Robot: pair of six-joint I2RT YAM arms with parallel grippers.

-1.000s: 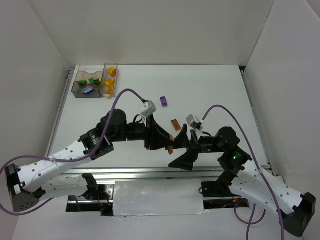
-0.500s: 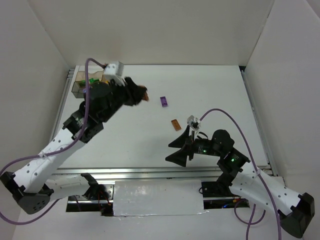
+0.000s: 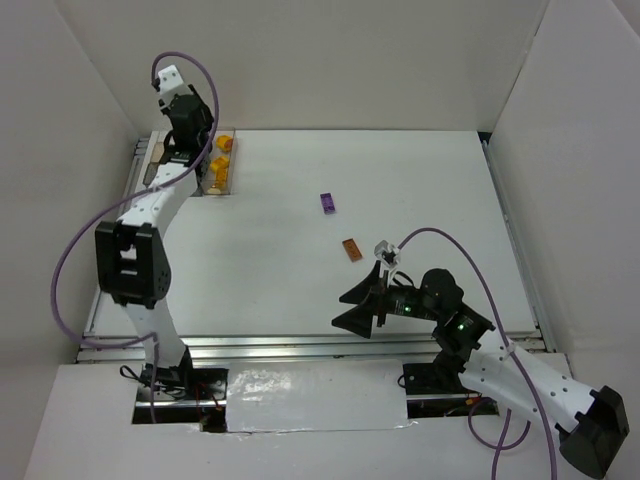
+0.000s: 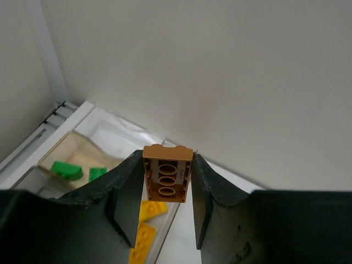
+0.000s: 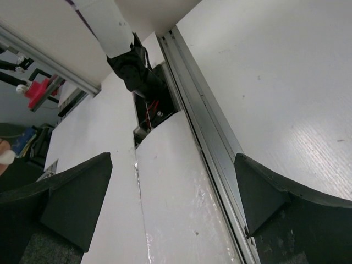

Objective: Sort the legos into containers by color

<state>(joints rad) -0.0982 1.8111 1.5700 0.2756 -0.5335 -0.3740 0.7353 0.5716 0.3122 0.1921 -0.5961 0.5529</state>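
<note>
L hand (image 4: 166,160) clamped on brown lego (image 4: 167,179) over containers (image 4: 115,124); R hand (image 5: 173,159) wide open.

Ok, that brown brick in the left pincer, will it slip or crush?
Probably neither: the brown brick looks like rigid plastic, pinched on flat sides by the left pincer. Hollow underneath, so likely very light.
</note>
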